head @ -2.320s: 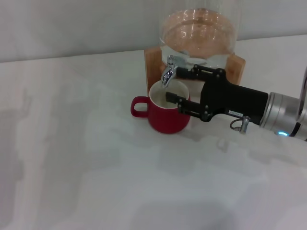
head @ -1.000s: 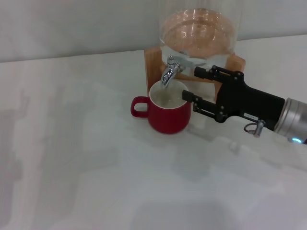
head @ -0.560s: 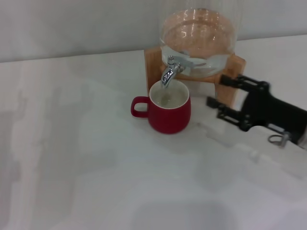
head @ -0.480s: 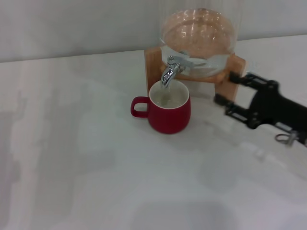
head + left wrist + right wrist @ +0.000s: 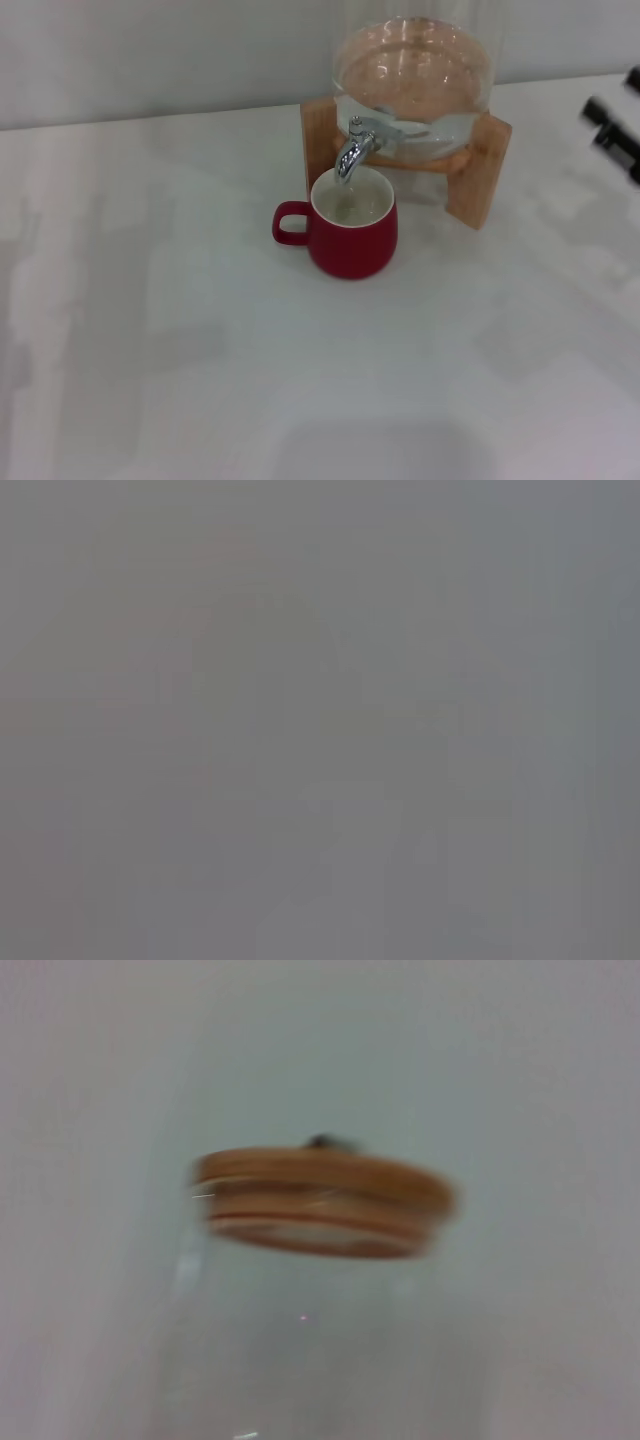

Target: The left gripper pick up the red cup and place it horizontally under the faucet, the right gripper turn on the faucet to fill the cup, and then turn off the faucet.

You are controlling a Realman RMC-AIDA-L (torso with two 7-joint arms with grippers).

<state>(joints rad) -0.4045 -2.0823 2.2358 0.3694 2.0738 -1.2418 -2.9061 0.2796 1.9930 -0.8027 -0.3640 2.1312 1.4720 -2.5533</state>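
Glossy round red cup [image 5: 352, 232] stands upright in the middle of the head view, its open mouth facing up and its small loop handle sticking out toward the left of the frame. It is white inside, smooth and shiny outside, and a bit wider at the bottom than at the top. It sits on the flat white table [image 5: 200, 380].

Right above the cup's mouth hangs the small shiny chrome faucet [image 5: 352, 150]. Its spout curves down and points into the cup. The faucet sticks out of a clear round glass water jar [image 5: 415, 75] that rests on a light brown wooden stand [image 5: 478, 170] with flat side boards.

At the upper right edge of the head view, well apart from the cup, only the black tips of the right gripper [image 5: 618, 128] show. They are blurry, so I cannot tell if its fingers are spread or closed.

The right wrist view shows a round, flat wooden lid [image 5: 325, 1203] on top of the clear jar.

The left gripper is not seen anywhere, and the left wrist view is plain grey.
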